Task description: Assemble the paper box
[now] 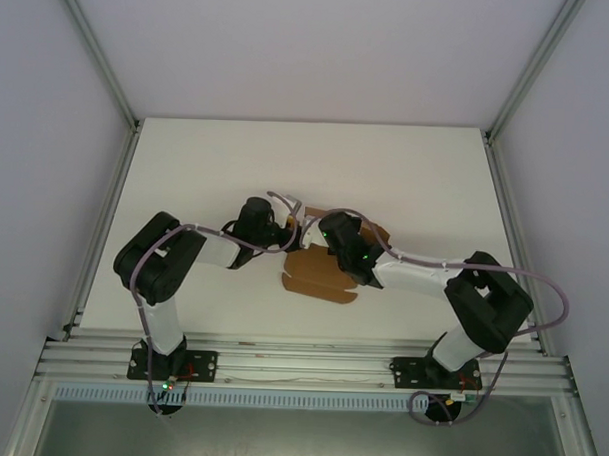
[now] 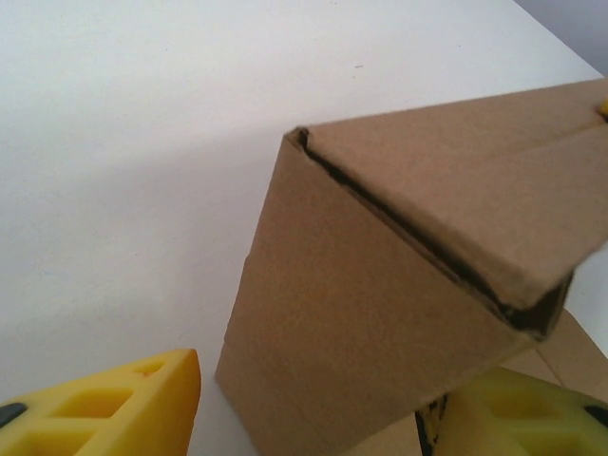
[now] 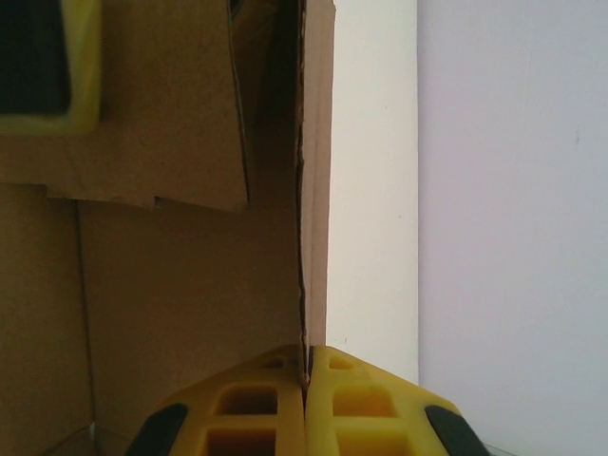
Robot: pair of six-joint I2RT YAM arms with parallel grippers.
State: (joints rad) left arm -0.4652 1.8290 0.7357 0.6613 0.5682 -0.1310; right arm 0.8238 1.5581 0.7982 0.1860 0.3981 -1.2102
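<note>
The plain brown cardboard paper box point(image 1: 321, 274) lies in the middle of the white tabletop point(image 1: 406, 182). It is partly formed, with some flaps flat and one wall folded upright with a doubled top edge. The right gripper point(image 3: 306, 375), with yellow pads, is pinched closed on the thin edge of an upright panel. The left gripper point(image 2: 323, 394) has its yellow fingers apart on either side of a raised corner, gripping nothing. The step in hand looks like raising the walls. The next move probably calls for the left gripper to press the adjoining panel up while the right one holds firm.
</note>
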